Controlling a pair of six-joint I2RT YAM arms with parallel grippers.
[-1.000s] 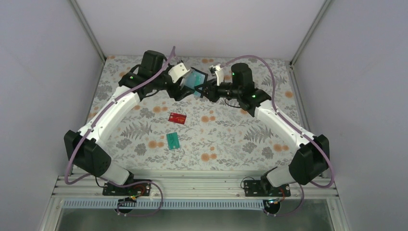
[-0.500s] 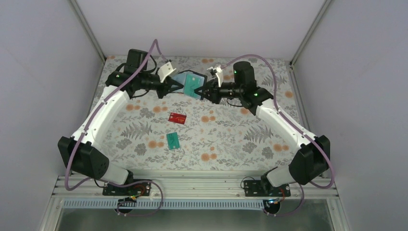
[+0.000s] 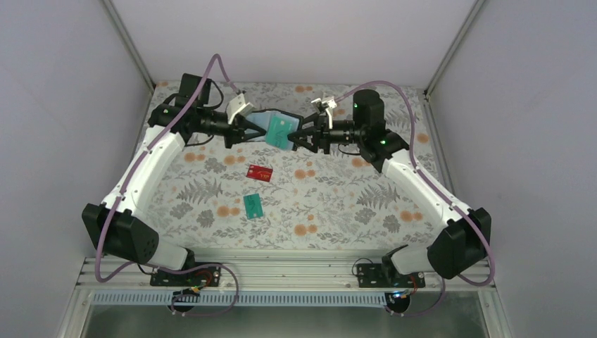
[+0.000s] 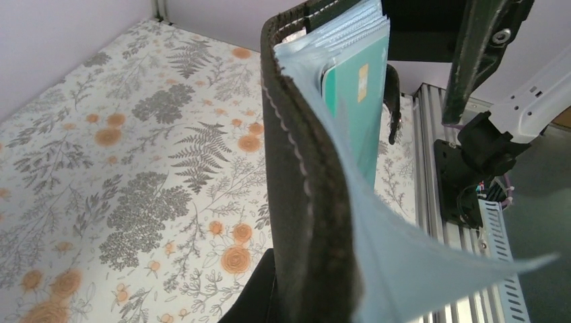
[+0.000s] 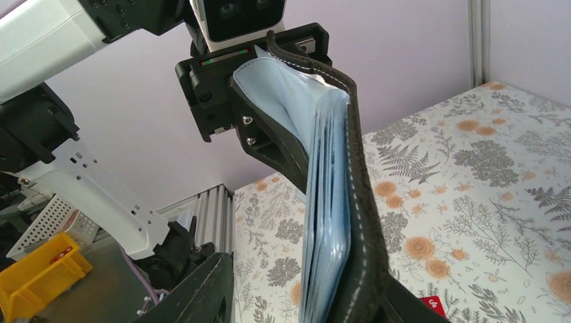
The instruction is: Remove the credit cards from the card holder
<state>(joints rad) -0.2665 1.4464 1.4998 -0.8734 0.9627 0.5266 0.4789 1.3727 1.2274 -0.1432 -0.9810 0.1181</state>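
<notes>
Though farther left than before, card holder (image 4: 299, 202) in grip of left tool (image 3: 250, 131); right tool (image 3: 298, 135) seemingly agape

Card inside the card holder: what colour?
The card is teal-green; left wrist view shows it best.

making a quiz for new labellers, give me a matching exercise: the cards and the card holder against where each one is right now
Things:
1. red credit card
2. loose teal credit card
3. card holder
4. teal credit card with gold patch

Places:
A. tucked inside the card holder
B. flat on the table, nearer its near edge
C. clamped in the left gripper, up off the table
D. flat on the table, just beyond the other loose card

Pairs: 1-D, 2-B, 3-C, 4-A
</notes>
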